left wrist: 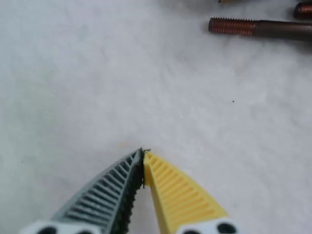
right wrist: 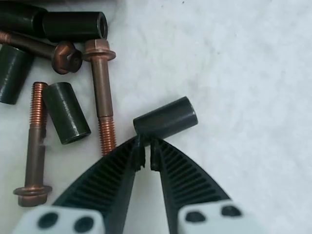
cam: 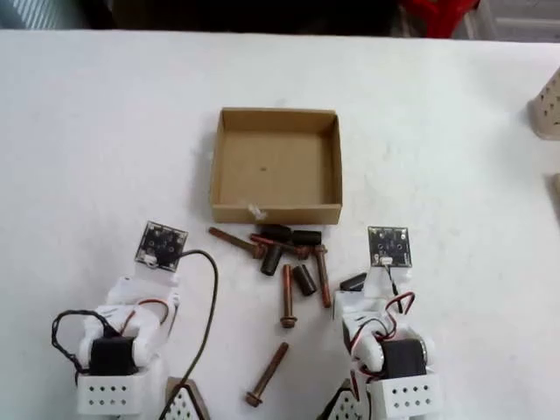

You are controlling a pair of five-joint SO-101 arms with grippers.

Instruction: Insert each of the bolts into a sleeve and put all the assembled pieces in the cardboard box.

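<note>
The left hand [left wrist: 143, 156] sits closed over bare table [cam: 105, 131]. Bolts [cam: 287, 297] and sleeves [cam: 304, 278] lie jumbled just near of the cardboard box [cam: 276, 212]. The right hand [right wrist: 147, 152], nearly closed and holding nothing, noses a lone sleeve [right wrist: 165, 118]; it should widen, then straddle the sleeve's middle squarely.

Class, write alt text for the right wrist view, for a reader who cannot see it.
The right arm's black pincer points at a black sleeve lying on its side just past its tips on the white table. Beside it lie three copper bolts and several more black sleeves.
</note>
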